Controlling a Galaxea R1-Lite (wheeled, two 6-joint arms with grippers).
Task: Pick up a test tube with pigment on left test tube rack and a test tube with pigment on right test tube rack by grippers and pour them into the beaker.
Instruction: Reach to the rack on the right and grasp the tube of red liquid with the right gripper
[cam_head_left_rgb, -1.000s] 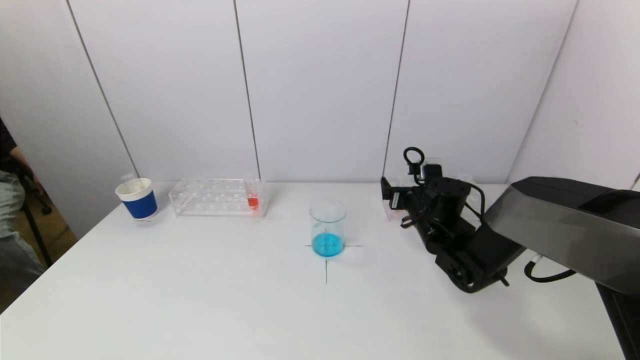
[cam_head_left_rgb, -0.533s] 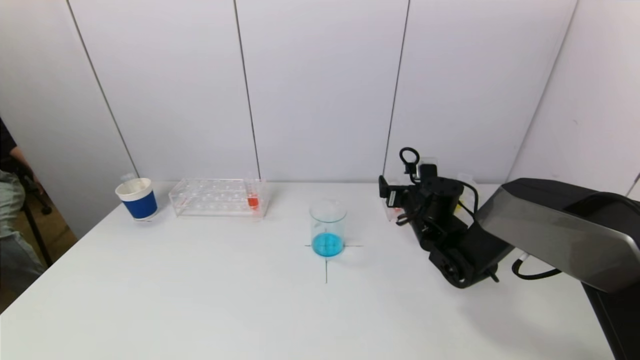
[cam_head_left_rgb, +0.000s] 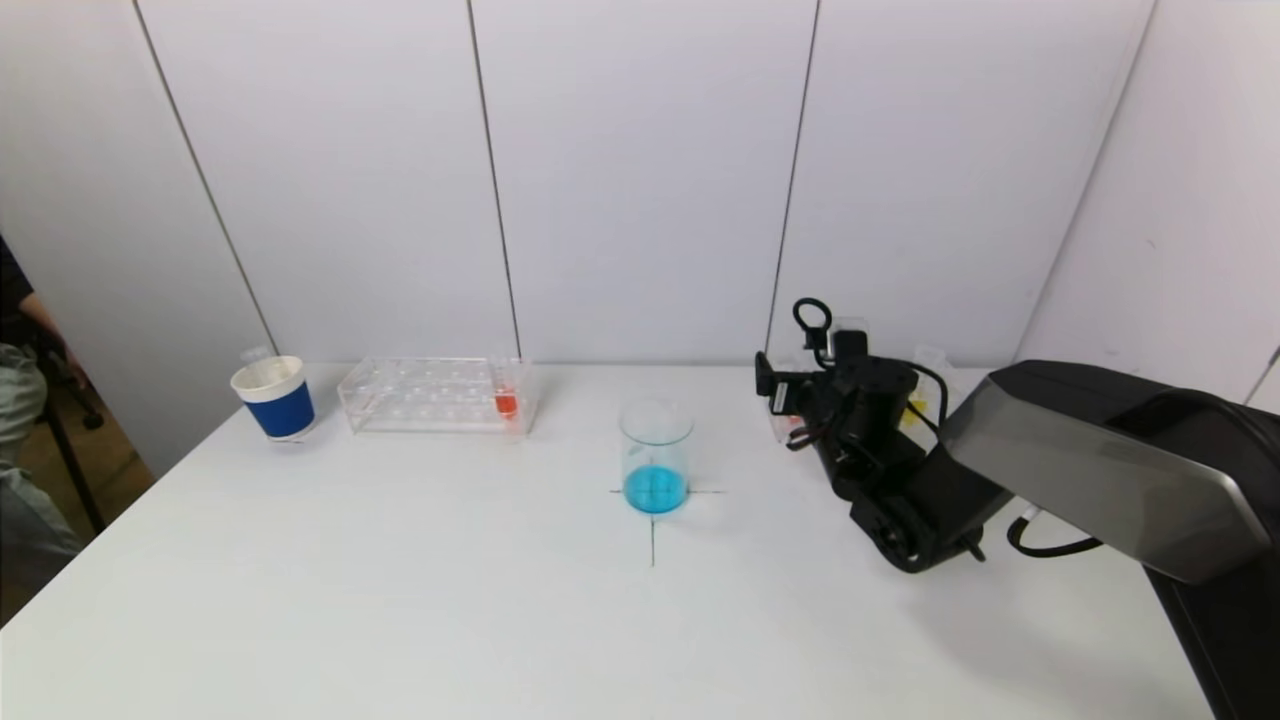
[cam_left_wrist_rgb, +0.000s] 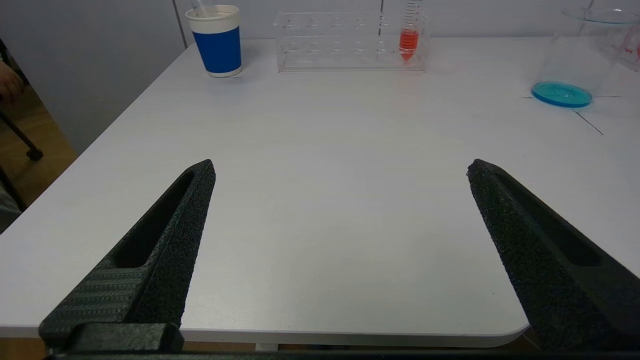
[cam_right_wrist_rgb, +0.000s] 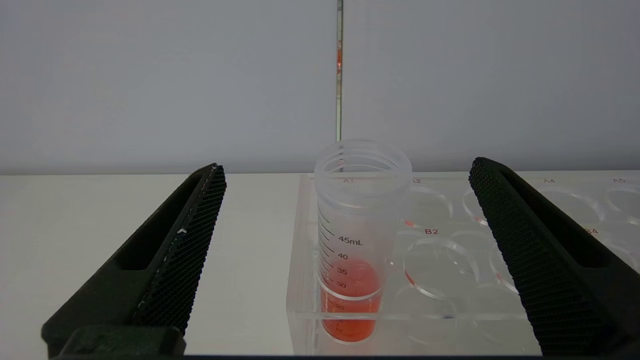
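Note:
On the left test tube rack (cam_head_left_rgb: 420, 396) of clear plastic, one test tube (cam_head_left_rgb: 506, 397) with red pigment stands at the end nearest the beaker. The glass beaker (cam_head_left_rgb: 656, 455) holds blue liquid and sits on a cross mark at table centre. In the right wrist view, my right gripper (cam_right_wrist_rgb: 346, 166) is open, and a graduated test tube (cam_right_wrist_rgb: 356, 240) with red pigment stands upright in the corner hole of the right test tube rack (cam_right_wrist_rgb: 450, 312), between and beyond the fingers, untouched. My left gripper (cam_left_wrist_rgb: 340, 167) is open and empty over the table's near edge.
A blue and white paper cup (cam_head_left_rgb: 275, 397) stands left of the left rack. My right arm (cam_head_left_rgb: 1050, 470) covers most of the right rack in the head view. A person (cam_head_left_rgb: 20, 420) sits past the table's left edge. A white wall runs close behind the racks.
The right arm has moved a little left and towards the right rack. Both grippers have stayed open, and the tubes and beaker have not moved.

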